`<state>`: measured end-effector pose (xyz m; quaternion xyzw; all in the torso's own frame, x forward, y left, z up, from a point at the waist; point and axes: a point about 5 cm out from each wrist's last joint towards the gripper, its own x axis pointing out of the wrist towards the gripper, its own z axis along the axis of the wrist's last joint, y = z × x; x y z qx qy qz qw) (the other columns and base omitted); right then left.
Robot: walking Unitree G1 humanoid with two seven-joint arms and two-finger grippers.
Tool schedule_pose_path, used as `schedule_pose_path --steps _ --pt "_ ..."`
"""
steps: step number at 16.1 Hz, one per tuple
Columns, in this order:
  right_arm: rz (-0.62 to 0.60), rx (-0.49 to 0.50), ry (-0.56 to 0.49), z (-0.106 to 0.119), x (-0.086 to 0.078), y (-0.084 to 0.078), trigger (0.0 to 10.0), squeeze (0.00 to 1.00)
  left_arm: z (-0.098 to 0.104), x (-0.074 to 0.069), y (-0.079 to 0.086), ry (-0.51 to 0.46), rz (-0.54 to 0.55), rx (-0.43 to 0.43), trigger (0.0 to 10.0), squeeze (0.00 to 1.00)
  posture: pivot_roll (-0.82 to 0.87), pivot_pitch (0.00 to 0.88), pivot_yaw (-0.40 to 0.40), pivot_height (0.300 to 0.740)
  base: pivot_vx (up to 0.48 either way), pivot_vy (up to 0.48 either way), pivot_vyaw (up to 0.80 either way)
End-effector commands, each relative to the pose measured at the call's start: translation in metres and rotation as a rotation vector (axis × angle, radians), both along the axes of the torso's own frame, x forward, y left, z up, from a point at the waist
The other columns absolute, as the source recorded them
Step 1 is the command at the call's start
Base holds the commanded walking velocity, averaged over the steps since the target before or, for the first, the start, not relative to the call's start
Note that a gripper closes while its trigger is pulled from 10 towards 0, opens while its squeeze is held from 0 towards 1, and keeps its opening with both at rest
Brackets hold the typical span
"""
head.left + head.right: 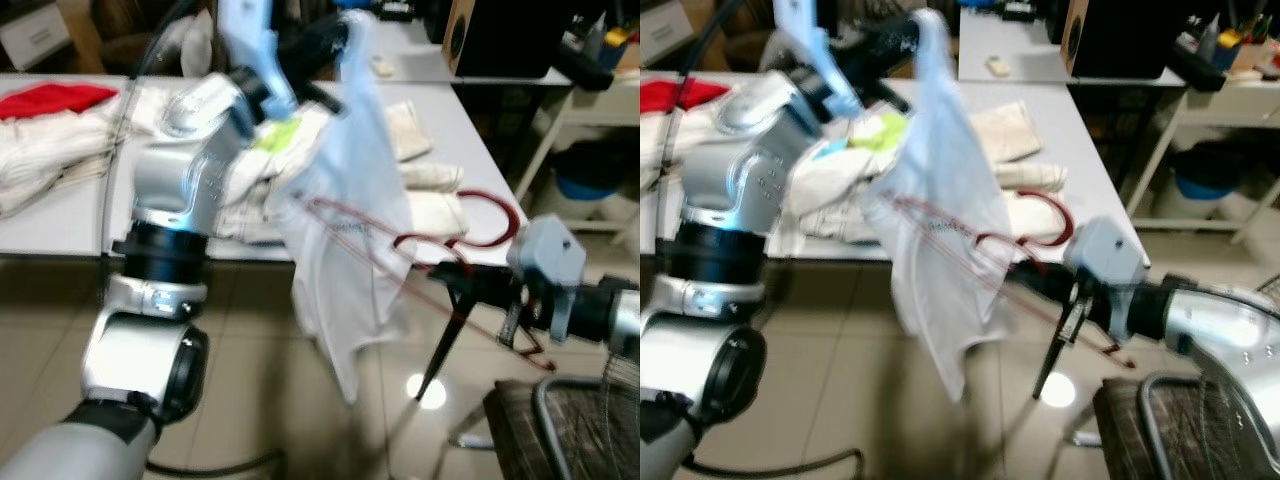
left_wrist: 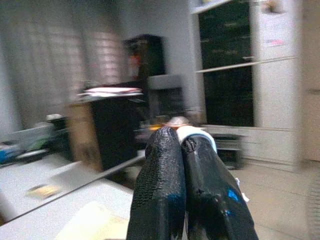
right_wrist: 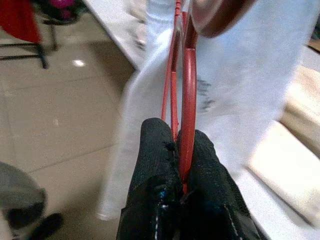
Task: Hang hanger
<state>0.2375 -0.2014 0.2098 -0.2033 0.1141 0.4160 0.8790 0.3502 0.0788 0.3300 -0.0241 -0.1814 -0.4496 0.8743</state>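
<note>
Holding the red hanger (image 3: 187, 100) pinched in its closed fingers, the right gripper (image 1: 462, 280) points its long axis left into the white shirt (image 1: 345, 200). Left gripper (image 2: 187, 165), raised over the table (image 1: 60, 235), clamps the shirt's top.
</note>
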Motion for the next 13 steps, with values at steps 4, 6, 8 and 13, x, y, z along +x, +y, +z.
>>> schedule_pose_path --steps 4,6,8,13 --pt "-0.161 -0.136 -0.366 0.062 0.061 -0.022 10.0 0.00 0.041 -0.021 0.016 -0.095 -0.091 -0.110 10.0 0.00 0.00 0.000 -0.002 0.740 0.346 0.000 0.00" --pt "-0.452 -0.082 -0.885 0.168 0.097 -0.043 10.0 0.00 0.063 -0.027 0.028 -0.130 -0.101 -0.208 10.0 0.00 0.00 0.000 -0.012 0.740 0.343 0.000 0.00" --pt "-0.427 0.037 -1.033 0.200 0.092 -0.037 10.0 0.00 0.071 -0.028 0.035 -0.150 -0.078 -0.240 10.0 0.00 0.01 0.000 -0.022 0.740 0.345 0.000 0.00" --pt "-0.230 -0.010 -0.886 0.126 0.115 -0.015 10.0 0.00 0.063 -0.028 0.033 -0.103 -0.057 -0.254 10.0 0.00 0.00 0.000 -0.017 0.740 0.346 0.000 0.00"
